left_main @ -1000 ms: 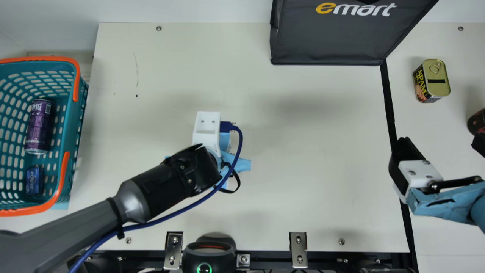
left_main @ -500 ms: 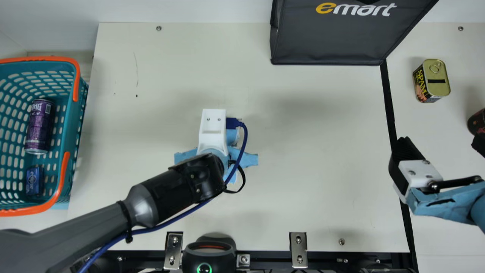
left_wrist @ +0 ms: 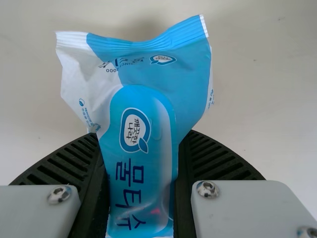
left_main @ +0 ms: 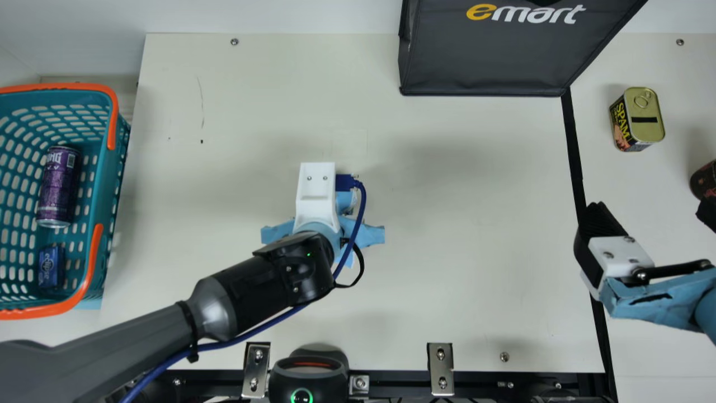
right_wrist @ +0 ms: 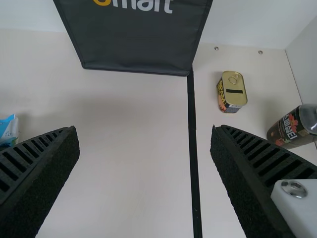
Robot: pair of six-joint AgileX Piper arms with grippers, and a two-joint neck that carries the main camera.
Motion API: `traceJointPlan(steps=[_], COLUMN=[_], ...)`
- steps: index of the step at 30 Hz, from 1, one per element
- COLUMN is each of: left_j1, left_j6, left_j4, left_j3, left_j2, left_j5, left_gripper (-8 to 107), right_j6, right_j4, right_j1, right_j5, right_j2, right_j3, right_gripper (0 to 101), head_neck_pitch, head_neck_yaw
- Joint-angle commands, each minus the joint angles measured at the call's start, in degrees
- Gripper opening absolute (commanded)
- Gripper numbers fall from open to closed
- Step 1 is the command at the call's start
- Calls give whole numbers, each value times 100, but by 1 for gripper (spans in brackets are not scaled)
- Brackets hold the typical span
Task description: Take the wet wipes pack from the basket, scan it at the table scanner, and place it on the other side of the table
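Note:
Over the middle of the table in the main view is my left gripper (left_main: 327, 240), seen from behind with its fingers mostly hidden. In the left wrist view the blue and white wet wipes pack (left_wrist: 143, 114) is squeezed between the ribbed fingers of my left gripper (left_wrist: 141, 183). A corner of the pack (right_wrist: 9, 130) shows in the right wrist view. My right gripper (left_main: 651, 215) stands open at the right side, and its own view shows nothing between its fingers (right_wrist: 143, 168). The scanner (left_main: 306, 375) is at the near edge. The teal basket (left_main: 106, 184) stands at the left.
A purple can (left_main: 57, 187) and a small blue box (left_main: 51, 267) lie in the basket. A dark bag (left_main: 486, 56) stands at the back. Beyond the black tape line at the right are a yellow-topped tin (left_main: 643, 117) and a dark can (left_main: 705, 180).
My left arm has moved a little to the right, mostly in the first half second, and its gripper has turned slightly. The right arm has stayed still.

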Motion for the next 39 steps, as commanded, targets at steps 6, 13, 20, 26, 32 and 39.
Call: traceJointPlan(steps=[6,13,20,26,32,39], left_j1=[89,222,245,135,-5,-118], left_j6=[156,257,213,42,-115,-276], left_j4=[-313,-711,-975,-1032,-1066,-1066], left_j3=[-263,-684,-1249,-1805,-2299,-2681], left_j2=[52,274,628,999,1355,1658], left_j5=[-64,-134,-43,210,491,754], left_gripper=[-8,-8,-8,-8,-5,19], right_j6=[0,0,0,0,0,0], right_j4=[3,3,3,3,3,3], right_j1=[0,0,0,0,0,0], right_j5=[0,-4,-4,-4,-4,-4], right_j2=[0,0,0,0,0,0], right_j3=[0,0,0,0,0,0], right_gripper=[95,95,95,95,95,95], head_neck_pitch=[-175,-175,-175,-175,-175,-175], head_neck_yaw=[9,9,9,9,9,9])
